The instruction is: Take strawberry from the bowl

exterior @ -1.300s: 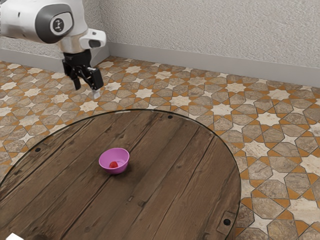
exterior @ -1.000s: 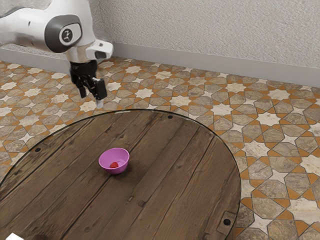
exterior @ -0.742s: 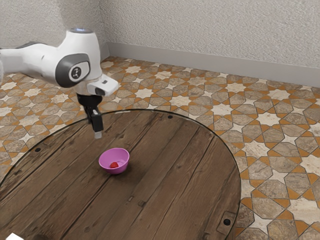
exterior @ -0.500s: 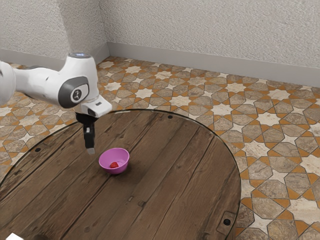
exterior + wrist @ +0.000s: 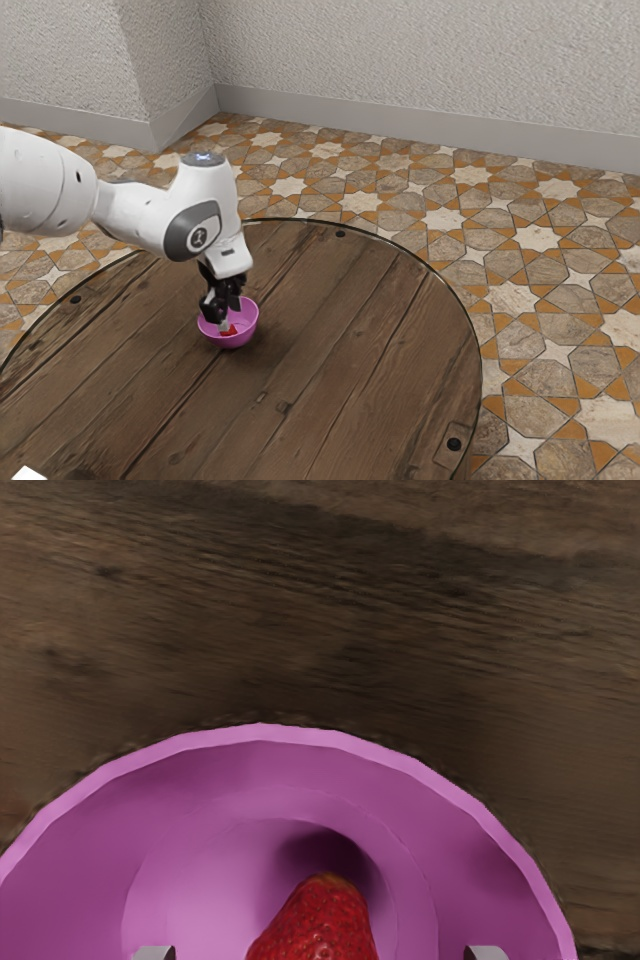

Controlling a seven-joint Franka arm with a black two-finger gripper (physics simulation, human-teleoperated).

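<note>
My gripper (image 5: 231, 318) is down at the pink bowl (image 5: 248, 328), its fingers apart and reaching inside the rim. The red strawberry (image 5: 230, 331) lies in the bowl, partly hidden behind a fingertip in the exterior view. In the wrist view, the tips of the open gripper (image 5: 320, 953) stand on opposite sides of the strawberry (image 5: 318, 925), with a gap on each side. The bowl (image 5: 205, 880) surrounds both tips and the fruit.
The bowl stands on a round dark wooden table (image 5: 340, 360) with a thin raised edge. A white object (image 5: 28, 474) is cut off at the exterior view's lower left corner.
My arm has swung in over the table and lowered, bringing the gripper from beyond the table's edge down into the bowl. The bowl and strawberry have stayed in place.
</note>
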